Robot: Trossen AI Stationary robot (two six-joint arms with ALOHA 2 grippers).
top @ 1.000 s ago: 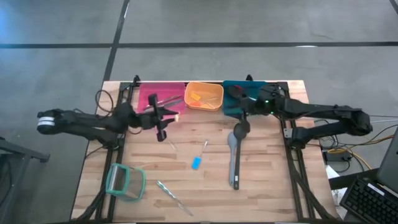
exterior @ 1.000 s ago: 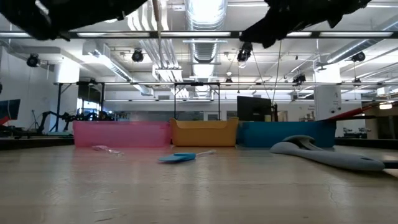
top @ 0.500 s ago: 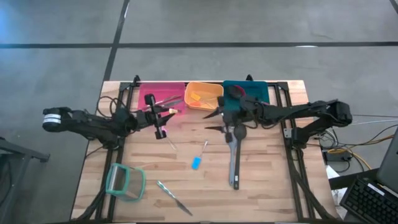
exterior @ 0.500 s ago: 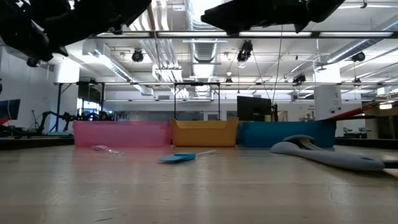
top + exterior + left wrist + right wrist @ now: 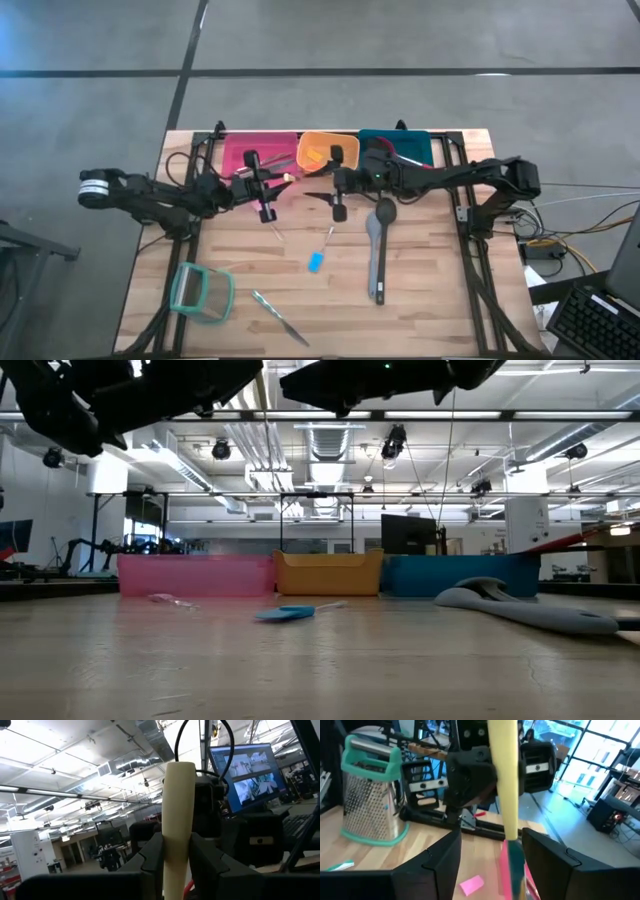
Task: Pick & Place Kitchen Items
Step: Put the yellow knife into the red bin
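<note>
My left gripper [image 5: 268,187] hovers above the table in front of the pink bin [image 5: 232,150]. It is shut on a utensil with a cream handle [image 5: 286,178], whose free end points up. My right gripper [image 5: 322,200] is open in front of the orange bin [image 5: 328,157]. It faces the handle's side and stays a little short of it. In the right wrist view the handle [image 5: 502,780] shows between my open fingers, farther off. The utensil's other end is hidden. My left gripper pinches the cream handle [image 5: 176,865] between its two fingers. The handle stands upright across the fingertips and sticks up well above them. The fingers come about level from the table's left. The utensil is lifted clear of the table.
A grey spatula [image 5: 377,250], a blue-tipped piece [image 5: 316,261], a slim metal knife [image 5: 278,318] and a small pink piece [image 5: 471,884] lie on the wood. A teal-rimmed grater [image 5: 200,290] stands near left. A teal bin [image 5: 412,150] stands at the far edge.
My right gripper has swung from the teal bin toward the table's left, in front of the orange bin, to face the left gripper's handle. My left gripper has edged toward the table's right, still holding the utensil.
</note>
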